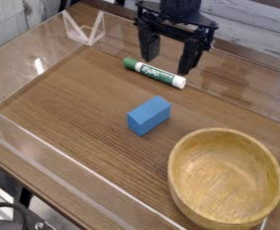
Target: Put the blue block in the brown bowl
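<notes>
A small bright-blue block lies on the wooden tabletop near the middle of the view. The brown bowl, round, shallow and light wood with a thick rim, sits at the front right with nothing in it. My gripper hangs at the back, above and beyond the block, its two black fingers spread wide apart and nothing between them. It is open and touches neither the block nor the bowl.
A green-and-white marker pen lies just below the gripper's fingers, between the gripper and the block. Clear plastic walls ring the tabletop, with a folded clear piece at the back left.
</notes>
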You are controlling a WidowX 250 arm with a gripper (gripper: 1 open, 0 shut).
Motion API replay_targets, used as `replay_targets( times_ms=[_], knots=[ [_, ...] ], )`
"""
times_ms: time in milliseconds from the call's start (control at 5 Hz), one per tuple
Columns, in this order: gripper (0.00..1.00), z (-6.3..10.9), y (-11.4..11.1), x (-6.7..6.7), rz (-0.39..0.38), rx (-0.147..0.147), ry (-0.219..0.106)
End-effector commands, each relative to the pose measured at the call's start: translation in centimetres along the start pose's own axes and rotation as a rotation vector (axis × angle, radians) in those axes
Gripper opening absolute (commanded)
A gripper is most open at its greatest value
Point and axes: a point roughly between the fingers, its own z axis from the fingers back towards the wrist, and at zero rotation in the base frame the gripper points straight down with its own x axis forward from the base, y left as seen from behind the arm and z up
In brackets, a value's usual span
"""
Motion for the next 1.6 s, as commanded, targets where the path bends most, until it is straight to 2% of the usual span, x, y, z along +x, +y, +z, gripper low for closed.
replay_targets(
  times_ms=[0,200,600,1400],
  knots=[
    [1.00,-0.8,0.2,-0.4,0.002,0.001,0.010],
    [1.00,-2.0,0.6,-1.2,0.003,0.005,0.008],
    [1.00,-3.4,1.6,-1.9,-0.015,-0.002,0.000],
    [1.00,-5.3,2.8,-2.1,-0.011,-0.017,0.024]
  ],
)
